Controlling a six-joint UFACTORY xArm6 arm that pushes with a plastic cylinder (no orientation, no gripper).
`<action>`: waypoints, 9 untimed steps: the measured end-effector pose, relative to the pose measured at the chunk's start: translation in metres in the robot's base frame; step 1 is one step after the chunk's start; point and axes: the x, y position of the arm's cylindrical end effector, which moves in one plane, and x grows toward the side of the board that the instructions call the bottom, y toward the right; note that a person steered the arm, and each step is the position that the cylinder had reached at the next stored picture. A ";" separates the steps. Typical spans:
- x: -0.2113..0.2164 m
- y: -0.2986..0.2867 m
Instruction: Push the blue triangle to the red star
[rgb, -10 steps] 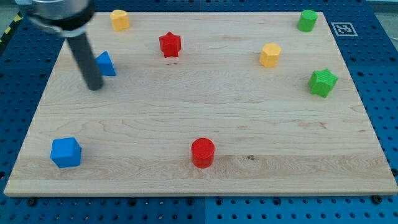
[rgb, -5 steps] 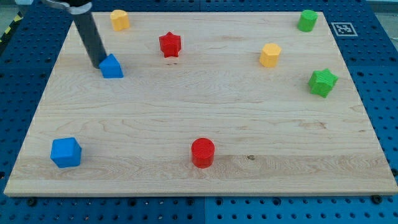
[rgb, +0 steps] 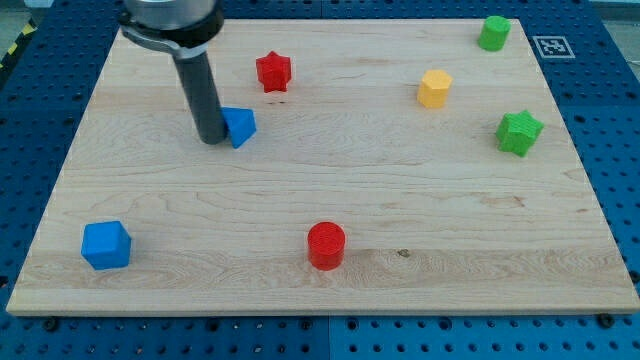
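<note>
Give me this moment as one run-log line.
tip: my tip at blue triangle's left side, apparently touching | target: red star up-right of triangle, apart | step: not yet there

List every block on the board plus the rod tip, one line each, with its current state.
my tip: down on the board, touching the blue triangle's left side
blue triangle: below-left of the red star, apart from it
red star: standing alone, untouched
yellow block: alone
green star: alone near the view's right edge
green block: at the top right corner
red cylinder: upright
blue cube: resting flat, bottom left
</note>
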 end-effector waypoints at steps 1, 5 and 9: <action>0.000 0.020; -0.004 0.052; -0.064 0.052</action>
